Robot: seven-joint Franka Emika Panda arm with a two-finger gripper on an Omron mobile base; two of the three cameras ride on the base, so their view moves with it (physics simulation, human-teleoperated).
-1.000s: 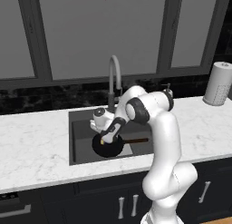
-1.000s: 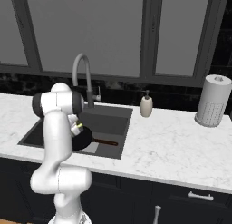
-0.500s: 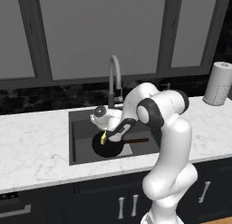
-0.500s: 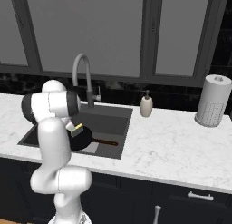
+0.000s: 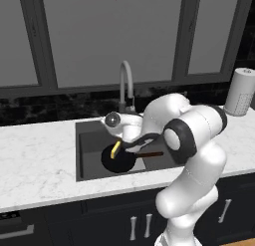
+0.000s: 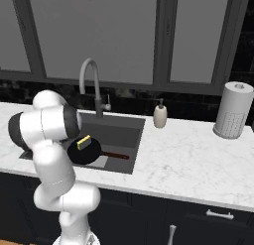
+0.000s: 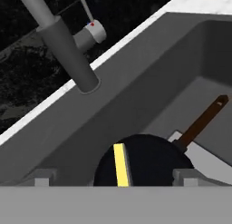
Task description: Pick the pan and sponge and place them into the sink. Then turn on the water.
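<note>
The black pan (image 5: 119,160) lies on the bottom of the dark sink (image 5: 89,140), its reddish-brown handle (image 5: 152,154) pointing right. The yellow sponge (image 5: 115,149) rests in the pan. In the hand view the sponge (image 7: 120,164) and pan (image 7: 149,159) sit just below my gripper (image 7: 114,177). The gripper is open, its tips wide apart with nothing between them. My hand (image 5: 119,124) hovers over the basin in front of the faucet (image 5: 126,85). No water runs from the spout. The right base view shows the pan (image 6: 84,152), sponge (image 6: 84,142) and sink (image 6: 126,135).
The faucet neck (image 7: 59,37) and its small side lever (image 7: 93,31) stand close ahead of the hand. A soap dispenser (image 6: 159,115) and a paper towel roll (image 6: 230,110) stand on the white marble counter (image 6: 198,159) right of the sink.
My hand has pulled up and back from the pan toward the faucet, and the elbow has swung out to the front. The sponge stays lying in the pan.
</note>
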